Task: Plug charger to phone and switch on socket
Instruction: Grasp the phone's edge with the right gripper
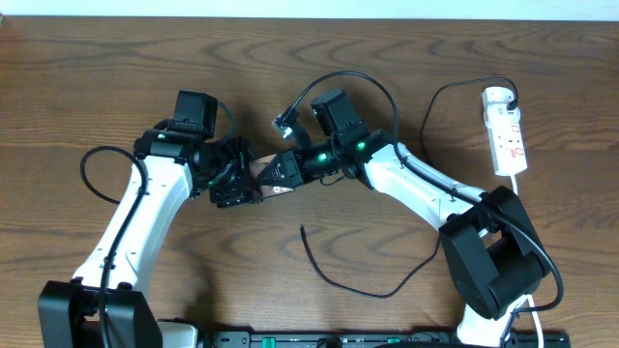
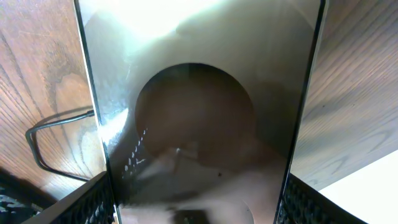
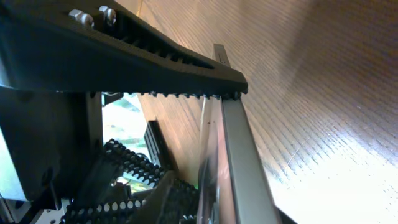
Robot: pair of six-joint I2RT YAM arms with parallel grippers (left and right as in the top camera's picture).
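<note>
The left tool (image 1: 235,186) clamps and the right tool (image 1: 286,168) is closing on the mostly hidden phone (image 1: 262,171).

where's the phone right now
In the overhead view the phone is near the table's middle, gripped by the left gripper, with the right gripper closing on it.

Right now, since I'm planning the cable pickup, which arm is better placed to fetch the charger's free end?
Probably right. The left tool is clamped on the phone; the right tool sits at the phone's edge, and the charger's free end lies on the table near it.
</note>
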